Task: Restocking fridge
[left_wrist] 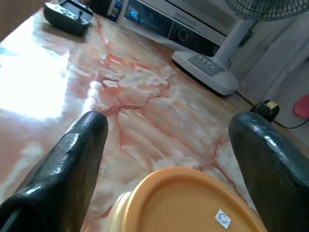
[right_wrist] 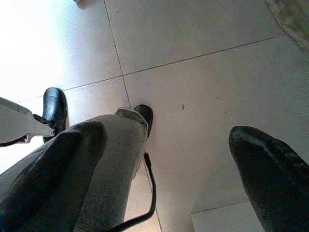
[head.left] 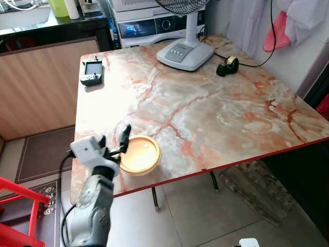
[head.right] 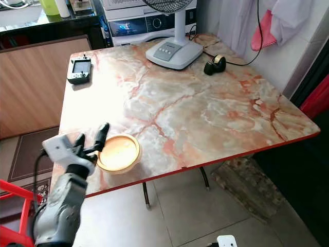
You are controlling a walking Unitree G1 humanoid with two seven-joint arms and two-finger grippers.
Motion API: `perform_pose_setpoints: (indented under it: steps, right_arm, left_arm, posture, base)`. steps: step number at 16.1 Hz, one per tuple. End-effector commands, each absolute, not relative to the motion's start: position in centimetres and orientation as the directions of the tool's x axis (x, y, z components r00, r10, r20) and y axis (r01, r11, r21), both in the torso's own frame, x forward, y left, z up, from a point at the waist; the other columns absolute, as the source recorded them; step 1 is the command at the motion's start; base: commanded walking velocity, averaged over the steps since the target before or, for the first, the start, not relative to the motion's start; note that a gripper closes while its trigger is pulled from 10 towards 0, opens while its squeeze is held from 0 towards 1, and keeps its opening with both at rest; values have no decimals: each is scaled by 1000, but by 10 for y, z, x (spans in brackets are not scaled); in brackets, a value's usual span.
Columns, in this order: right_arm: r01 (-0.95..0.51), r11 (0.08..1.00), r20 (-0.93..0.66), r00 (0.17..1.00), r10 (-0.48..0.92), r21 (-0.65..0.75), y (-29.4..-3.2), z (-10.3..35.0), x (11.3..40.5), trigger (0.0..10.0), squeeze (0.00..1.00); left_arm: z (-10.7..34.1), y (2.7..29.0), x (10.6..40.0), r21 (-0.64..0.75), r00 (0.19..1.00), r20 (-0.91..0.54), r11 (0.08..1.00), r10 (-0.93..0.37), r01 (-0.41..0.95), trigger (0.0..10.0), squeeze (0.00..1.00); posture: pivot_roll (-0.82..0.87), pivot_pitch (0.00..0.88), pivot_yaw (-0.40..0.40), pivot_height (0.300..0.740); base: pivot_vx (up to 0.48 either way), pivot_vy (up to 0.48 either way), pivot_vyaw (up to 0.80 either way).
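A round orange lidded container sits on the marble table near its front left edge. In the left wrist view the orange lid carries a small white sticker. My left gripper is open at the container's left side, well above the tabletop. Its two black fingers stand wide apart with the container's near rim low between them; nothing is held. My right gripper hangs open beside my leg, over the tiled floor.
A white fan base and a black tape dispenser stand at the table's far side, and a grey handheld device lies at the far left. A red metal frame stands at the lower left on the floor. A washing machine is behind the table.
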State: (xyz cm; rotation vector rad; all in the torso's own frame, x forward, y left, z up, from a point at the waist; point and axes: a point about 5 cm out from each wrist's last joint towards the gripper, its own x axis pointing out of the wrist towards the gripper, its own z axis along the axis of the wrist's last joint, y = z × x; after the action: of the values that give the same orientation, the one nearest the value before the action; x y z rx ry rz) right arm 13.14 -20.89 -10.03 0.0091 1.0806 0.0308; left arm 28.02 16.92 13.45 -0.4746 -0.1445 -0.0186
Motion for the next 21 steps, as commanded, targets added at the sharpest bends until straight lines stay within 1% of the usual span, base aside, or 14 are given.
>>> perform_pose_setpoints:
  steps: [1,4,5,6,7,8,9,11,12,16,17,21]
  right_arm:
    - [-17,1000,-889,458,27,22,-210,-101,128,10000,0]
    - [-29,999,-889,457,29,18,-210,-101,129,10000,0]
    - [-34,999,-889,457,30,16,-210,-101,129,10000,0]
    - [-34,999,-889,457,30,16,-210,-101,129,10000,0]
    - [-35,999,-889,457,30,15,-210,-101,129,10000,0]
    - [-37,999,-889,456,30,14,-210,-101,129,10000,0]
    - [-39,999,-890,455,30,14,-210,-101,129,10000,0]
    - [-38,999,-890,456,29,13,-210,-101,129,10000,0]
    - [-38,999,-890,456,29,13,-211,-101,129,10000,0]
    - [-38,999,-890,456,29,12,-211,-101,129,10000,0]
    - [-38,999,-890,455,28,12,-211,-101,129,10000,0]
    - [-36,999,-891,454,26,11,-212,-101,128,10000,0]
  left_arm:
    - [131,170,273,-456,994,114,889,1,51,10000,0]
    - [121,174,271,-522,998,66,851,-19,51,10000,0]
    - [120,176,271,-523,998,58,851,-19,46,10000,0]
    - [118,183,271,-561,999,42,828,23,5,10000,0]
    - [116,187,272,-573,999,34,819,32,-6,10000,263]
    - [113,188,273,-589,1000,21,808,14,1,10000,1000]
    - [111,188,273,-587,1000,15,809,-5,13,10000,1000]
    - [105,191,275,-638,1000,-11,770,5,-11,10000,1000]
    - [104,191,278,-650,1000,-12,760,-15,4,10000,0]
    - [99,185,288,-674,994,-16,736,-107,68,10000,0]
    - [95,181,288,-681,988,-26,726,-151,93,10000,0]
    - [88,172,286,-692,973,-42,709,-228,137,10000,0]
  posture:
    - [109,83,26,740]
    - [113,82,22,740]
    - [113,82,22,740]
    - [109,78,23,740]
    - [111,76,21,740]
    - [113,78,20,740]
    - [109,78,18,740]
    - [105,81,16,740]
    - [106,85,13,740]
    - [97,89,17,740]
    - [93,92,18,740]
    - [92,93,14,740]
  base:
    - [0,0,0]
    - [0,0,0]
    - [0,0,0]
    - [0,0,0]
    - [0,0,0]
    - [0,0,0]
    - [0,0,0]
    - [0,0,0]
    - [0,0,0]
    - [0,0,0]
    - [0,0,0]
    - [0,0,0]
